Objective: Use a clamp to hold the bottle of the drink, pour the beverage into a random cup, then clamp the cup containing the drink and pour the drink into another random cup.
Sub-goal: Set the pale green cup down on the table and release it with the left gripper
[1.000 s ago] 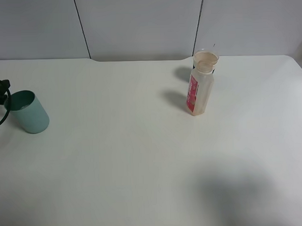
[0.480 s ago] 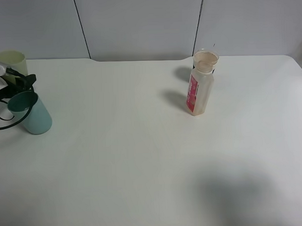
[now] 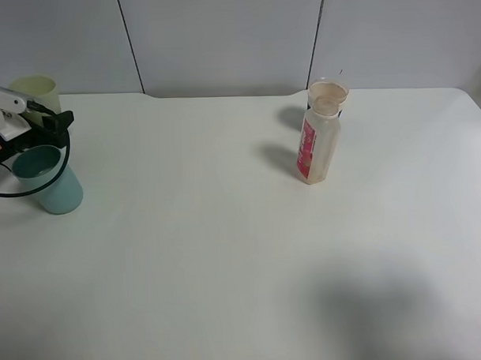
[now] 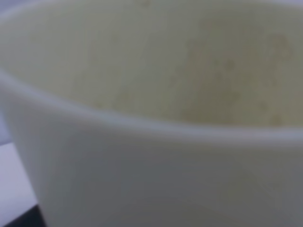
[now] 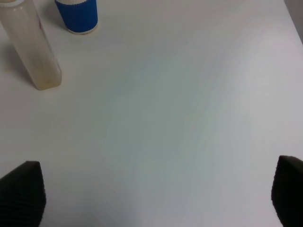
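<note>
Exterior high view: my left gripper (image 3: 53, 123) sits at the far left edge of the counter (image 3: 227, 251), black fingers pinched on the pale yellow-green cup (image 3: 38, 91), which it holds just above and behind the teal cup (image 3: 49, 177). A black cable loops around the teal cup's rim area, and the teal cup stands upright on the counter, touching nothing else that I can see. Left wrist view is filled by the yellow-green cup (image 4: 156, 113), very close and blurred (rim and inner wall only, contents not readable), so the jaws themselves are hidden there; they are pressed tight on the cup. The clear bottle (image 3: 318, 142) with the red-pink label stands upright right of centre toward the back of the counter, well apart from both cups, with a little tan liquid low in it as the right wrist view shows (image 5: 35, 52). Just behind the bottle is a blue-and-white cup (image 5: 77, 16), its mouth showing over the bottle top in the high view (image 3: 329, 92). My right gripper (image 5: 156, 194) is out of the high view; its wrist view shows two dark fingertips (image 5: 21, 191) spread wide at the frame corners, nothing between them, bare counter below, bottle and blue cup well ahead.
</note>
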Robot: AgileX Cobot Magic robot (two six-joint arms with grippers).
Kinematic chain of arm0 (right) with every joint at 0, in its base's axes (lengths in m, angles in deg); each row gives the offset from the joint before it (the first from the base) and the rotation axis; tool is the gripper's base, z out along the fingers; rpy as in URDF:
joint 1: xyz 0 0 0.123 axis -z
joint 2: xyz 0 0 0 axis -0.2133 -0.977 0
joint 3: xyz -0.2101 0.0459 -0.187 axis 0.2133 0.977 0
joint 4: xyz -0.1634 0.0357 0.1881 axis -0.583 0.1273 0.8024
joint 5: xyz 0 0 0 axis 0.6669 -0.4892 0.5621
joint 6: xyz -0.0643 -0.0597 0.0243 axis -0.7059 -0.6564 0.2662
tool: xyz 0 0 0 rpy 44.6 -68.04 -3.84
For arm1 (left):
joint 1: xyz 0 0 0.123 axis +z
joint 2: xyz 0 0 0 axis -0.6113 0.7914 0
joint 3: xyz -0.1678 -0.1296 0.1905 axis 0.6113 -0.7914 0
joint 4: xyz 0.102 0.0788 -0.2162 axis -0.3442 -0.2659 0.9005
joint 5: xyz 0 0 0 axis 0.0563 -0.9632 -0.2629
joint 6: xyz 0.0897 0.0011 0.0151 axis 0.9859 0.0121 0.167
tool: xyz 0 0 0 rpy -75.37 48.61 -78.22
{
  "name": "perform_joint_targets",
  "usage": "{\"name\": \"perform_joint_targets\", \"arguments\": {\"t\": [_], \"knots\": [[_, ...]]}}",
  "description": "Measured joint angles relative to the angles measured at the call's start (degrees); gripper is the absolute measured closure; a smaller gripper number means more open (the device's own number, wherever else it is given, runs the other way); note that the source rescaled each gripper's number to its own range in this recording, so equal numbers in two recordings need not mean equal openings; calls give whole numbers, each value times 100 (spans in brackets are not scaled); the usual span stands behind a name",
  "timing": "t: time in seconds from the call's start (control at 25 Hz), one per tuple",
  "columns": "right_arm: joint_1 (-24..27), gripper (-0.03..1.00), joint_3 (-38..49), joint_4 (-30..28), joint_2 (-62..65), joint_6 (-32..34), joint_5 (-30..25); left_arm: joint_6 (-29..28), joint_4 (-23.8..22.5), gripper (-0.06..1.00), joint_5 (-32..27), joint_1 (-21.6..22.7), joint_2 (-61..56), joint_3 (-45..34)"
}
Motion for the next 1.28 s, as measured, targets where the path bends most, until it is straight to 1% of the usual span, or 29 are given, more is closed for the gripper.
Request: {"name": "perform_joint_targets", "arguments": {"t": [0.28,0.4,0.52,0.64,0.72,1.28], "knots": [[0,6,0,0,0,0,0,-47,40,92,0,0,57,35],[0,6,0,0,0,0,0,-42,177,92,0,0,57,42],[0,6,0,0,0,0,0,-42,183,92,0,0,93,114],[0,6,0,0,0,0,0,-47,204,92,0,0,180,265],[0,6,0,0,0,0,0,-185,217,92,0,0,325,437],[0,6,0,0,0,0,0,-295,146,92,0,0,536,500]]}}
